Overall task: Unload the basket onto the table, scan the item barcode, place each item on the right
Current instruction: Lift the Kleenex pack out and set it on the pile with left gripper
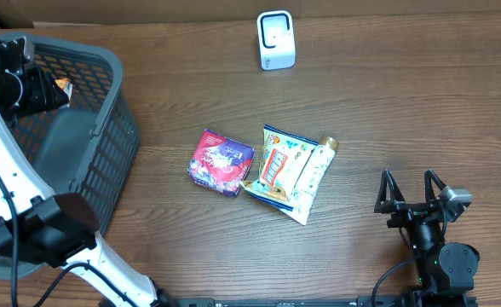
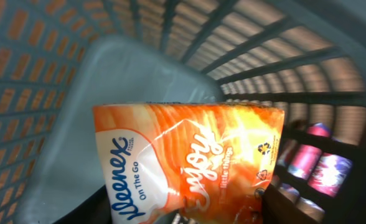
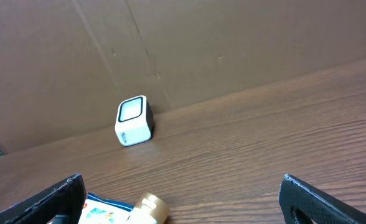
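An orange and white Kleenex tissue pack (image 2: 189, 158) fills the left wrist view, pinched at its lower end by my left gripper (image 2: 186, 213), which is shut on it inside the grey basket (image 2: 40, 68). From overhead only an orange corner of the pack (image 1: 61, 84) shows beside the left gripper (image 1: 50, 89). The white barcode scanner (image 1: 276, 40) stands at the table's far edge, also visible as the scanner (image 3: 134, 120) in the right wrist view. My right gripper (image 1: 412, 194) rests at the front right, wide open and holding nothing (image 3: 183, 196).
The basket (image 1: 118, 128) takes up the left side. A purple packet (image 1: 221, 162), a snack bag (image 1: 280, 170) and a tube with a gold cap (image 1: 323, 153) lie mid-table. Through the basket wall the purple packet (image 2: 323, 168) shows. A cardboard wall (image 3: 201, 43) backs the table.
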`<move>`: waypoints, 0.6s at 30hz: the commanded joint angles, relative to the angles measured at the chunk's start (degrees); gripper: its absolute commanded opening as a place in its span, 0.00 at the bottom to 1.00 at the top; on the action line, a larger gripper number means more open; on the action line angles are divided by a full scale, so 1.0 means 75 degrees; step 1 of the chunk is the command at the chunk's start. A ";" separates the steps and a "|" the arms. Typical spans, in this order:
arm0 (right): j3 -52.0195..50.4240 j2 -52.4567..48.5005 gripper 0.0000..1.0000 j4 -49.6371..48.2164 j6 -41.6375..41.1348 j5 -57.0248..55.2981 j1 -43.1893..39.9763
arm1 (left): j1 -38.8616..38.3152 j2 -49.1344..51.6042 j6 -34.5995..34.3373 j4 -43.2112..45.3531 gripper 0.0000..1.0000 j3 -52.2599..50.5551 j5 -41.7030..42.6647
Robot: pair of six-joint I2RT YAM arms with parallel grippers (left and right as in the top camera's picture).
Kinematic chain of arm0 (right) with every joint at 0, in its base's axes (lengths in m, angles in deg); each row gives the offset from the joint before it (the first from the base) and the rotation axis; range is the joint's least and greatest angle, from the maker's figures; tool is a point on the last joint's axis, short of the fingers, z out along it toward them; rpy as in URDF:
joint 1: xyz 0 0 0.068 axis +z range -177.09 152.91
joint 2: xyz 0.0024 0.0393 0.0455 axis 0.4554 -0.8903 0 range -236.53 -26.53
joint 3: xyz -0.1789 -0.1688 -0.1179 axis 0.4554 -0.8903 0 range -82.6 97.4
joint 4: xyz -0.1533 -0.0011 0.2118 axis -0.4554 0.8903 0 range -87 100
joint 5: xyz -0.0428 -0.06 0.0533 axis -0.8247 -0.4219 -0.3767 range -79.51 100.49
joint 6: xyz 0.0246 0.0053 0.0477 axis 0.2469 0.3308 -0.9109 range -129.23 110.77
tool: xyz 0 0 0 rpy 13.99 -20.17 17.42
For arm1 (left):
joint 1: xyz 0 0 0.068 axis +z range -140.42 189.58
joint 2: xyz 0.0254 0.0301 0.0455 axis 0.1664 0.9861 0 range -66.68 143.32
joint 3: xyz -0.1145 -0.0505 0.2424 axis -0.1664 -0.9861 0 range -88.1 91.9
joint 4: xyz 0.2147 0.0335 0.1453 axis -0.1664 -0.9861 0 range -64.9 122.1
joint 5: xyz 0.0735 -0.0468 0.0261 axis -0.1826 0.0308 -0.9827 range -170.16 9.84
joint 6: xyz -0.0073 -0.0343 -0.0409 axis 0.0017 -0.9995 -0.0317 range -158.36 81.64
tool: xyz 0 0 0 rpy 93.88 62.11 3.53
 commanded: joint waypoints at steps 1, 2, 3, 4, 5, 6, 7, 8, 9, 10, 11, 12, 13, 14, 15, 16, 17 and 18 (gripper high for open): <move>-0.0079 0.0076 1.00 -0.0035 -0.0029 -0.0073 0.0023 | -0.0259 -0.0391 -0.0545 -0.0064 0.48 0.0551 0.0475; -0.0079 0.0076 1.00 -0.0035 -0.0029 -0.0073 0.0023 | -0.0332 -0.0557 -0.0539 -0.0061 0.48 0.0551 0.0697; -0.0079 0.0076 1.00 -0.0035 -0.0029 -0.0073 0.0023 | -0.0423 -0.0720 -0.0539 -0.0035 0.49 0.0554 0.0915; -0.0079 0.0076 1.00 -0.0035 -0.0029 -0.0073 0.0023 | -0.0501 -0.0860 -0.0542 -0.0023 0.49 0.0554 0.1125; -0.0079 0.0076 1.00 -0.0035 -0.0029 -0.0073 0.0023 | -0.0615 -0.1011 -0.0542 -0.0029 0.49 0.0554 0.1454; -0.0079 0.0076 1.00 -0.0035 -0.0029 -0.0073 0.0023 | -0.0781 -0.1180 -0.0542 -0.0061 0.49 0.0554 0.1868; -0.0079 0.0076 1.00 -0.0035 -0.0029 -0.0073 0.0023 | -0.0950 -0.1306 -0.0545 -0.0061 0.49 0.0554 0.2174; -0.0079 0.0076 1.00 -0.0035 -0.0029 -0.0073 0.0023 | -0.1172 -0.1437 -0.0542 -0.0061 0.49 0.0554 0.2483; -0.0079 0.0076 1.00 -0.0035 -0.0029 -0.0073 0.0023 | -0.1448 -0.1565 -0.0545 -0.0061 0.49 0.0554 0.2742; -0.0079 0.0076 1.00 -0.0035 -0.0029 -0.0073 0.0023 | -0.1749 -0.1679 -0.0545 -0.0061 0.48 0.0554 0.2943; -0.0079 0.0076 1.00 -0.0035 -0.0029 -0.0073 0.0023 | -0.2092 -0.1778 -0.0548 -0.0061 0.49 0.0554 0.3104; -0.0079 0.0076 1.00 -0.0035 -0.0029 -0.0073 0.0023 | -0.2422 -0.1851 -0.0583 -0.0061 0.50 0.0554 0.3165; -0.0079 0.0076 1.00 -0.0035 -0.0029 -0.0073 0.0023 | -0.2827 -0.1909 -0.0629 -0.0061 0.51 0.0554 0.3191; -0.0079 0.0076 1.00 -0.0035 -0.0029 -0.0073 0.0023 | -0.3273 -0.1935 -0.0699 -0.0061 0.53 0.0554 0.3206; -0.0079 0.0076 1.00 -0.0035 -0.0029 -0.0073 0.0023 | -0.3736 -0.1932 -0.0764 -0.0055 0.53 0.0554 0.3200; -0.0079 0.0076 1.00 -0.0035 -0.0029 -0.0073 0.0023 | -0.4173 -0.1903 -0.0807 -0.0041 0.54 0.0551 0.3200; -0.0079 0.0076 1.00 -0.0035 -0.0029 -0.0073 0.0023 | -0.4672 -0.1845 -0.0807 -0.0009 0.54 0.0533 0.3203; -0.0079 0.0076 1.00 -0.0035 -0.0029 -0.0073 0.0023 | -0.5088 -0.1786 -0.0816 0.0026 0.55 0.0507 0.3203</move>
